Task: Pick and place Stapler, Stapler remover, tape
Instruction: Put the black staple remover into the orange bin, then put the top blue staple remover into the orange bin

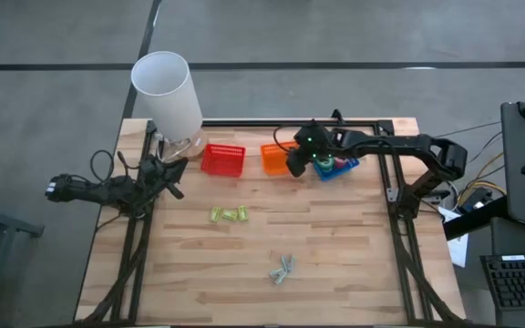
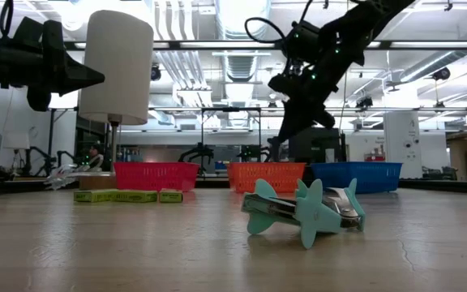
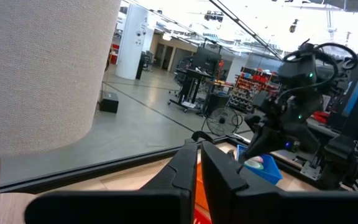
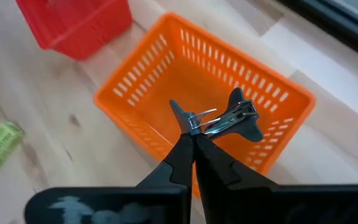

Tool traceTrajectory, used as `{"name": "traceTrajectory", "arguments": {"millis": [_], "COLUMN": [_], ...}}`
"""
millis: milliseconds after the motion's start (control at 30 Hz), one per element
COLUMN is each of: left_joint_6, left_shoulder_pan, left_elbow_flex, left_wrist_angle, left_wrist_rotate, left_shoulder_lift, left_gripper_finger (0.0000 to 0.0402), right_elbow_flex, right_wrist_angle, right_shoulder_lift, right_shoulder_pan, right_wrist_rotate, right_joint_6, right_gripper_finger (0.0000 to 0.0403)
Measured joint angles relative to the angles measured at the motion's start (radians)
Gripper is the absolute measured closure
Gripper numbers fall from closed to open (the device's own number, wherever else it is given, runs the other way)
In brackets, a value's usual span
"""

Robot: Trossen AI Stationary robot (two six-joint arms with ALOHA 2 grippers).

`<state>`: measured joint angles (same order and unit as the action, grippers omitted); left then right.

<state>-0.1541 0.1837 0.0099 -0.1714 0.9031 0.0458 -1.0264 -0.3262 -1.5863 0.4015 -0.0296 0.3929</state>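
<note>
My right gripper [image 4: 193, 137] is shut on a dark staple remover [image 4: 222, 117] and hangs over the orange basket [image 4: 166, 74]; the high view places it [image 1: 297, 164] at that basket's right side. Two teal staple removers [image 1: 283, 269] lie on the table's near middle, seen close in the low view [image 2: 302, 211]. Green staplers [image 1: 229, 214] lie flat left of centre. A green tape roll [image 1: 326, 164] shows in the blue basket [image 1: 344, 169]; a pink roll shows beside it. My left gripper [image 1: 173, 178] waits shut at the table's left edge, by the lamp. My right gripper pinches the staple remover by one wing end [image 4: 186, 123] between the tips of its two fingers [image 4: 178, 152]. The fingers come from above, pointing down. The remover is lifted clear above the orange basket's inside and sticks out sideways from the fingertips, its metal claws [image 4: 205, 115] showing.
A red basket [image 1: 223, 159] stands left of the orange one, the blue basket on its right, all in a row along the far edge. A tall white lamp [image 1: 167, 91] stands at the far left corner, close to my left arm. Bare wood lies across the table's middle.
</note>
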Motion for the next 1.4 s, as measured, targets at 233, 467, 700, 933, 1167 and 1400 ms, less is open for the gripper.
{"name": "traceTrajectory", "arguments": {"millis": [233,467,700,933,1167,1400], "left_joint_6": [0.0,0.0,0.0,0.0,0.0,0.0], "left_shoulder_pan": [0.0,0.0,0.0,0.0,0.0,0.0], "left_elbow_flex": [0.0,0.0,0.0,0.0,0.0,0.0], "left_wrist_angle": [0.003,0.008,0.009,0.009,0.009,0.009], "left_wrist_rotate": [0.0,0.0,0.0,0.0,0.0,0.0], "left_shoulder_lift": [0.0,0.0,0.0,0.0,0.0,0.0], "left_gripper_finger": [0.0377,0.0378,0.0376,0.0377,0.0378,0.0376], "right_elbow_flex": [0.004,0.004,0.004,0.004,-0.011,-0.022], "right_wrist_angle": [0.042,0.053,0.056,0.057,0.07,0.071], "right_shoulder_lift": [-0.056,-0.105,-0.113,-0.113,-0.089,-0.016], "right_shoulder_pan": [0.001,0.001,0.001,0.001,-0.003,-0.086], "right_wrist_rotate": [0.0,0.0,-0.012,-0.025,-0.026,-0.022], "right_joint_6": [-0.001,-0.001,-0.001,-0.001,-0.009,-0.012], "right_gripper_finger": [0.0394,0.0394,0.0392,0.0351,0.0306,0.0289]}}
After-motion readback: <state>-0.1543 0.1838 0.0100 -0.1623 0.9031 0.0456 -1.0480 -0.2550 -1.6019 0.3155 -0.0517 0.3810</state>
